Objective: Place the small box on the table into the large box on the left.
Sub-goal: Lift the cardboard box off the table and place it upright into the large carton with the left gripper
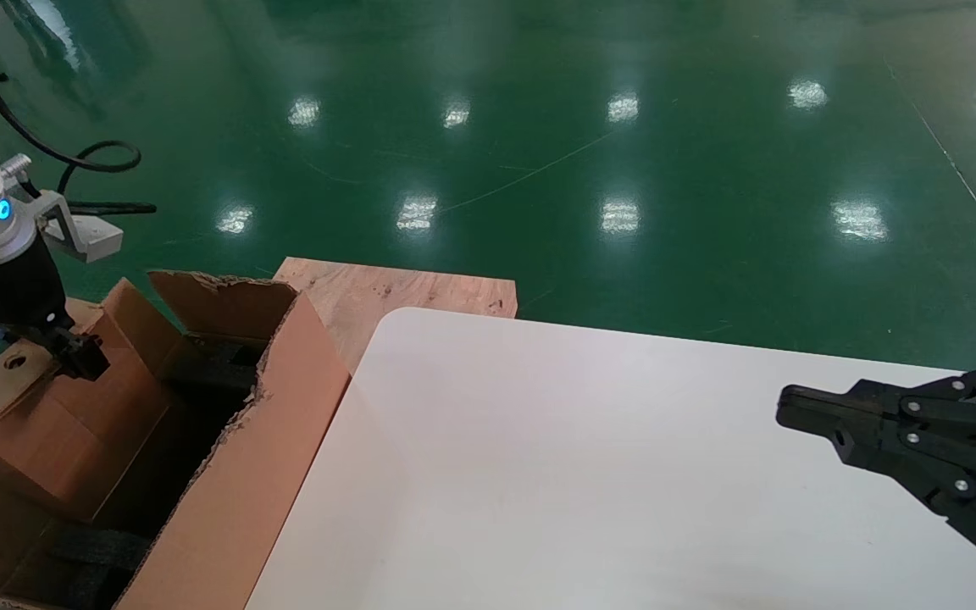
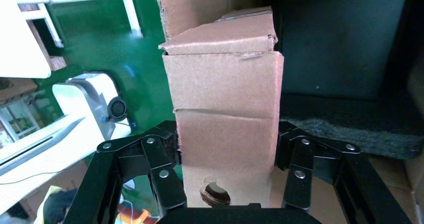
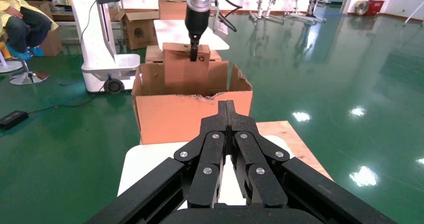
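My left gripper [image 1: 73,352] is shut on the small box [image 1: 56,424], a plain brown carton with a round hole [image 1: 13,362] near its gripped end. The box hangs tilted, its lower part inside the large box [image 1: 259,474], left of the table [image 1: 539,466]. In the left wrist view the small box [image 2: 225,99] sits squeezed between both fingers [image 2: 165,149], with black foam [image 2: 350,124] below. The right wrist view shows the small box [image 3: 185,69] standing up out of the large box [image 3: 192,114]. My right gripper [image 1: 784,407] hovers shut and empty over the table's right side.
A bare plywood board [image 1: 403,292] lies behind the table's far left corner, against the large box. Glossy green floor surrounds everything. In the right wrist view a white machine base [image 3: 107,69], another carton [image 3: 137,29] and a seated person [image 3: 22,19] are beyond the large box.
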